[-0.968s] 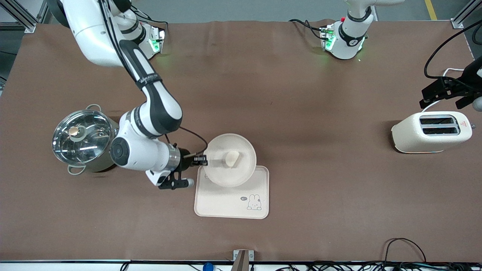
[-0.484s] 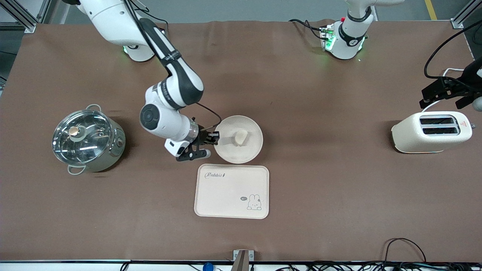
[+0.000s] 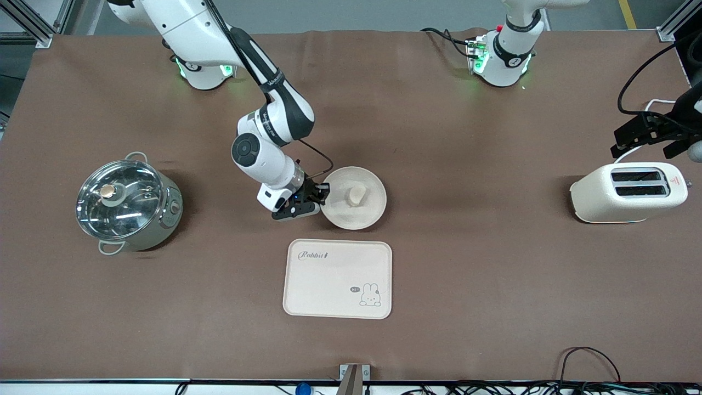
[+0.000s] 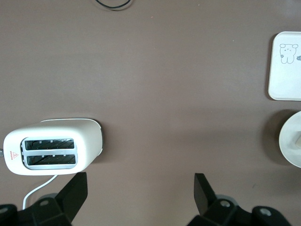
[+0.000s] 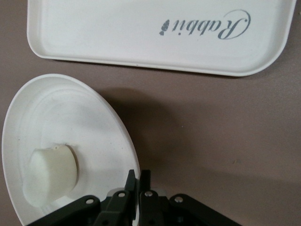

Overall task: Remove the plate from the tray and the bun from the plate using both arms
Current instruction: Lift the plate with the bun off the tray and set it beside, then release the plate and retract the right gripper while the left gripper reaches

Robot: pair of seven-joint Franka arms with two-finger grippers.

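Note:
The round cream plate is just off the tray, on the side farther from the front camera, with the small pale bun on it. My right gripper is shut on the plate's rim at the edge toward the right arm's end. In the right wrist view the fingers pinch the rim of the plate, and the bun lies close by. A shadow beside the plate suggests it is slightly raised. My left gripper waits open and empty, high over the table near the toaster.
The rectangular cream rabbit tray lies nearer the front camera than the plate. A steel pot with a glass lid stands toward the right arm's end. A white toaster stands toward the left arm's end.
My right arm has carried the plate with the bun off the tray's edge, away from the front camera and slightly toward the left arm's end. The left arm has not moved.

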